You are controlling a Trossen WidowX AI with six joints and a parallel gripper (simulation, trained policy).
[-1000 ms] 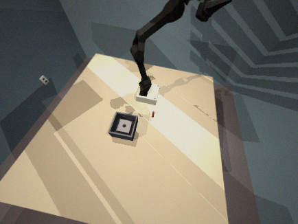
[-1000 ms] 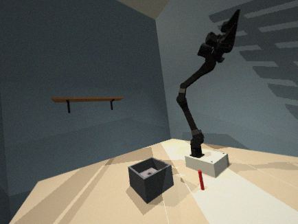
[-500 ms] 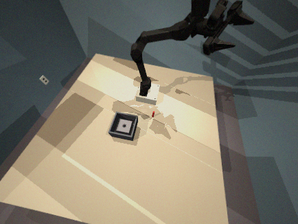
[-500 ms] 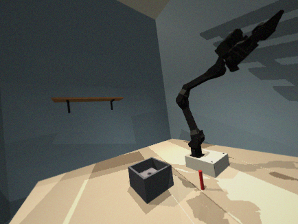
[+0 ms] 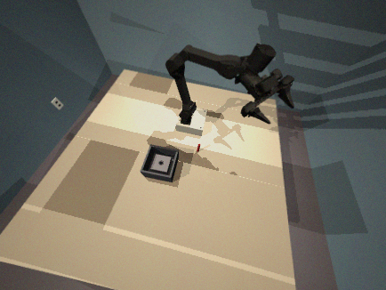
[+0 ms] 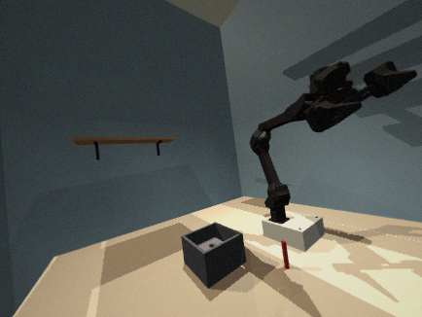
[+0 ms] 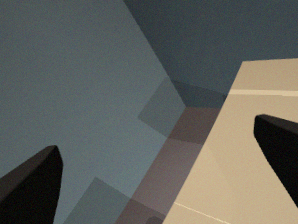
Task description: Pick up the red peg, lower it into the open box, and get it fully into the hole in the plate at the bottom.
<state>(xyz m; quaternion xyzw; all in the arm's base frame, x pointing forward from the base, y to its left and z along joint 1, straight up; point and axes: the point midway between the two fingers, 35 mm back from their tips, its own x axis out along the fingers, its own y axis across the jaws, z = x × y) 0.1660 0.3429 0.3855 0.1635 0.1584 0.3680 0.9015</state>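
The red peg (image 5: 198, 147) (image 6: 285, 254) stands upright on the table, just right of the dark open box (image 5: 156, 174) (image 6: 216, 260). The plate with its small hole (image 5: 159, 163) (image 6: 211, 245) lies at the bottom of the box. My gripper (image 5: 280, 114) (image 6: 408, 75) (image 7: 159, 140) is open and empty. It hangs high in the air over the table's far right edge, well away from the peg and the box. The wrist view shows only the two fingertips, the wall, and a corner of the table; the peg and the box are out of that view.
The arm's white base block (image 5: 190, 126) (image 6: 297, 230) stands just behind the peg. A wooden shelf (image 6: 122, 141) hangs on the left wall. The table's right edge (image 5: 285, 178) runs under the gripper.
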